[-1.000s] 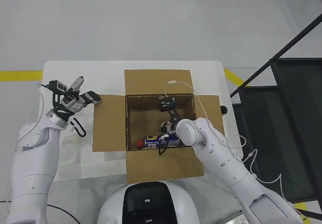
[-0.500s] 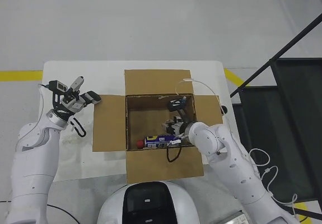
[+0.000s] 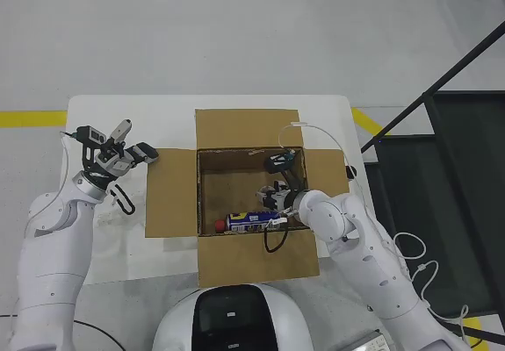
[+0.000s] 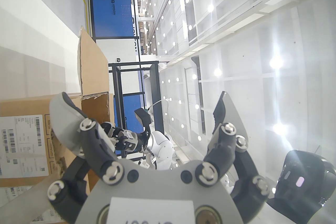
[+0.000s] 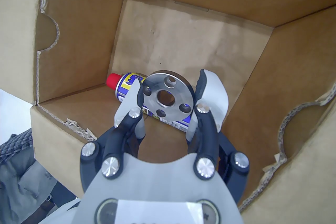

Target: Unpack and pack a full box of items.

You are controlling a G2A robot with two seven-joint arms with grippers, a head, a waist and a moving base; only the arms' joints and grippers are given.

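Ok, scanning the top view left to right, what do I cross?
Left gripper → box's left flap → spray can → right gripper, holding a metal disc → black stair frame.

Bright even light; ceiling lamps flare with streaks, box interior shaded.

At worktop centre: box. Inside, along its near wall: spray can on its side. Over it, clamped in right gripper: metal flange. Left of box: left gripper.
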